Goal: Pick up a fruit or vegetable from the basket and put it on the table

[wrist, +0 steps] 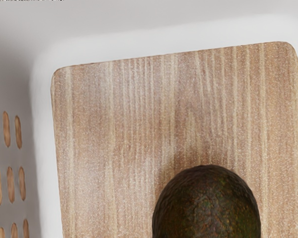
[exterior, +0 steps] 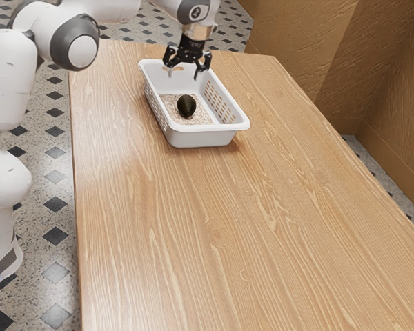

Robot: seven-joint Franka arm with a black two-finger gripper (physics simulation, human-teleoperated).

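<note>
On the table [exterior: 214, 241], near the exterior view's far edge, sits the basket [exterior: 205, 140]. Above, the gripper [exterior: 184, 73] hangs wide open, empty. Centre it over the fruit, probably an avocado [exterior: 186, 105], on the basket's floor; descend clear of the walls.

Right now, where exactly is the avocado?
The avocado lies in the white basket near the table's far end, slightly toward the exterior view's left and lower in that view than the open fingers.
</note>
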